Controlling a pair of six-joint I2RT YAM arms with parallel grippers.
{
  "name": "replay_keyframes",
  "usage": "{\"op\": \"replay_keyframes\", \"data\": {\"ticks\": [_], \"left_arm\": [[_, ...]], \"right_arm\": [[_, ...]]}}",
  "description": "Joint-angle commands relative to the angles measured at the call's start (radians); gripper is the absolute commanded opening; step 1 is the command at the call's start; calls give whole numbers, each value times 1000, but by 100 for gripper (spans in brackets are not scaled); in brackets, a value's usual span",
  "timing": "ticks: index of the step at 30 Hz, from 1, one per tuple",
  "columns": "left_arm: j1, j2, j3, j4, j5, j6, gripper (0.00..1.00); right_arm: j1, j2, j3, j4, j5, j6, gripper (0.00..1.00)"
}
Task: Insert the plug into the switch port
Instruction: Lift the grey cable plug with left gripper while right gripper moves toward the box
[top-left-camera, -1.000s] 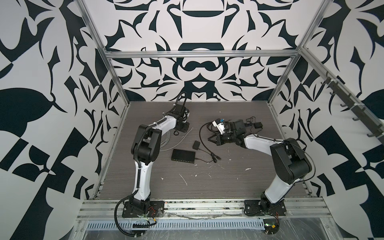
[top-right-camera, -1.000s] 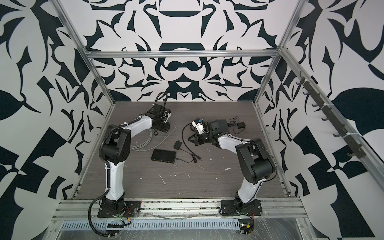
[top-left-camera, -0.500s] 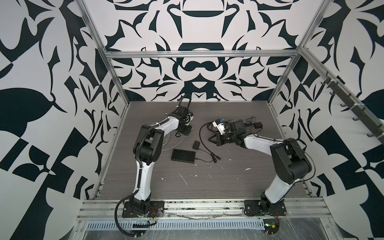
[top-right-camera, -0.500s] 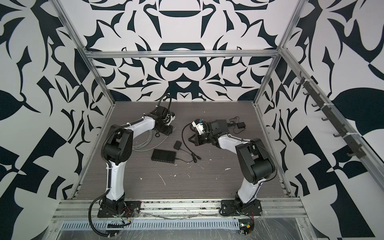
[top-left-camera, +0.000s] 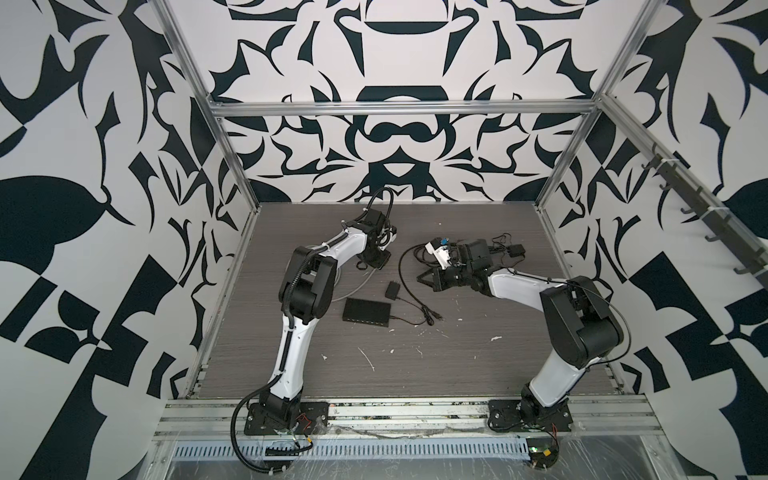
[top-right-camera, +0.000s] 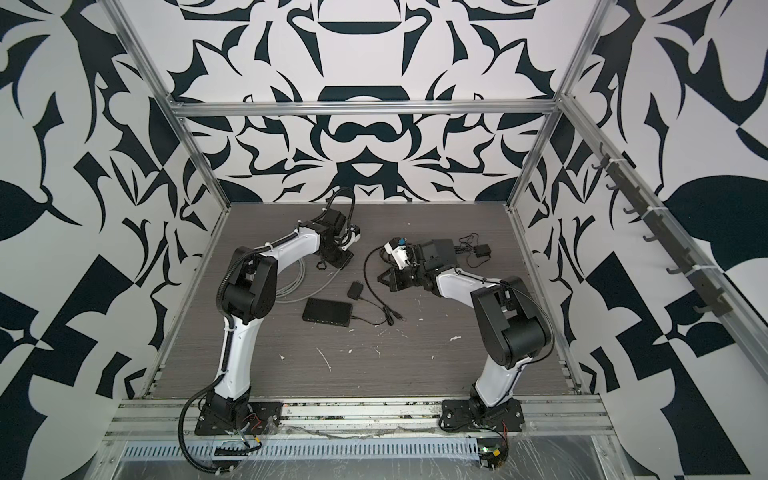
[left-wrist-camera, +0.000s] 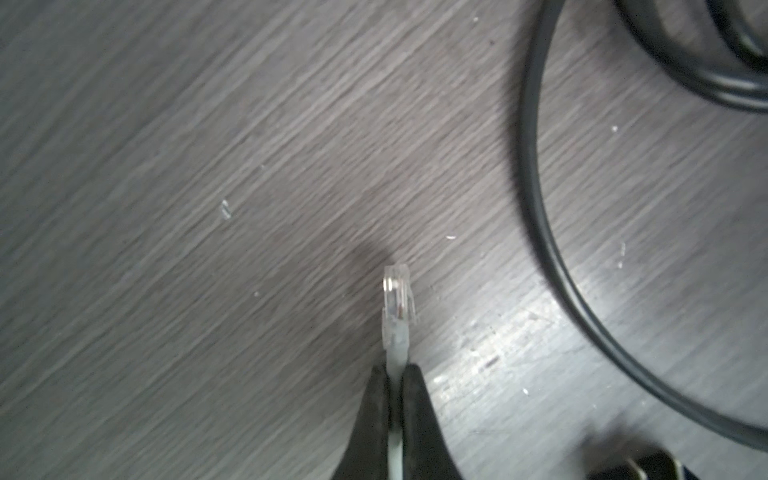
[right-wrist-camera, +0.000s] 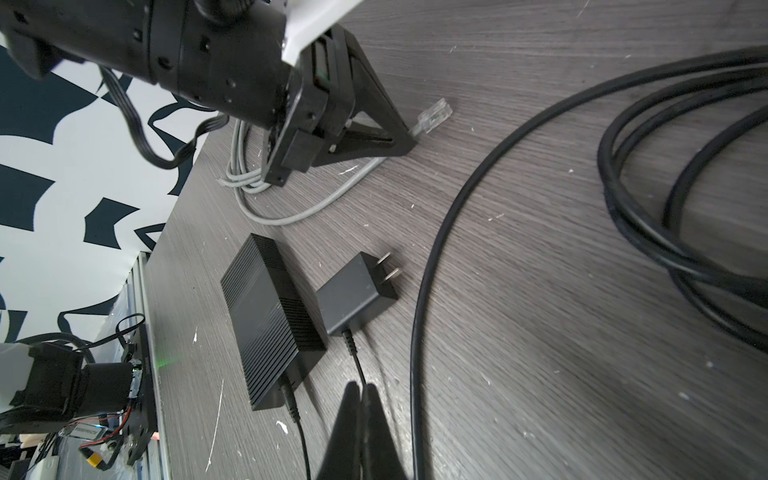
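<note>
L gripper (top-left-camera: 374, 262) low on table (top-left-camera: 457, 374) nr back, at grey cable (top-left-camera: 353, 291). R gripper (top-left-camera: 422, 279) well apart. Black switch (top-left-camera: 366, 312) flat btwn arms, adapter (top-left-camera: 392, 289) just beside.

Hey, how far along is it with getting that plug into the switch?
Done: the left gripper is shut on the grey cable just behind the clear plug. In hand: that plug, held well apart from the switch. Left: carrying it to the switch, lining it up with a port and pushing it in. The right gripper is shut and empty.
</note>
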Motion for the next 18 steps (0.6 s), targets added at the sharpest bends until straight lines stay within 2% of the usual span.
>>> {"op": "replay_keyframes", "data": {"ticks": [1, 4, 7, 9, 13, 18], "left_arm": [[-3, 5, -40, -54, 8, 14, 1], [-2, -57, -91, 16, 7, 17, 0], [-2, -152, -166, 99, 6, 11, 0], [-2, -220, -212, 136, -4, -7, 0], [1, -344, -301, 160, -45, -38, 0], [14, -439, -400, 166, -81, -62, 0]], "right_arm": [[-2, -7, 34, -4, 15, -19, 0], [-2, 7, 46, -6, 24, -14, 0], [-1, 21, 62, 5, 24, 16, 6], [11, 29, 74, 2, 18, 10, 14], [79, 18, 103, -75, 35, -103, 33], [202, 23, 183, -234, 69, -295, 47]]}}
